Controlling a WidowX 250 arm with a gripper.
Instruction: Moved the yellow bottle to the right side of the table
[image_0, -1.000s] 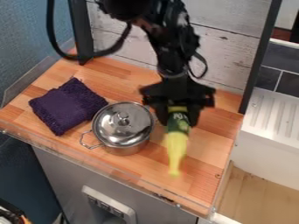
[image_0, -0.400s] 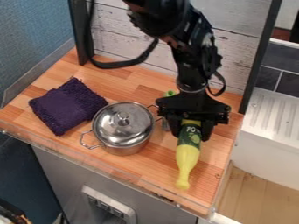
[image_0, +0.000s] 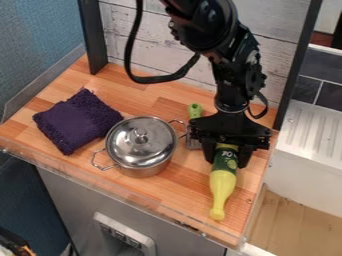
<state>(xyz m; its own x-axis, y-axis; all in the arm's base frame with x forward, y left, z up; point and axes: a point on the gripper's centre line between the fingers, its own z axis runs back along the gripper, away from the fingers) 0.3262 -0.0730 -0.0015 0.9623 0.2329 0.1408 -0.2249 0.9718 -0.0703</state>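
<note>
Toward the right of the tabletop (image_0: 177, 195), the hand (image_0: 227, 156) pinches the yellow bottle (image_0: 222, 186), apparently near its base; lower gently until supported, then release.

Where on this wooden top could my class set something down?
Bare wood lies behind the pot, towards the white planks, and in front, between pot and yellow bottle. Crowded: where claw, green-handled tool and pot sit close.
</note>
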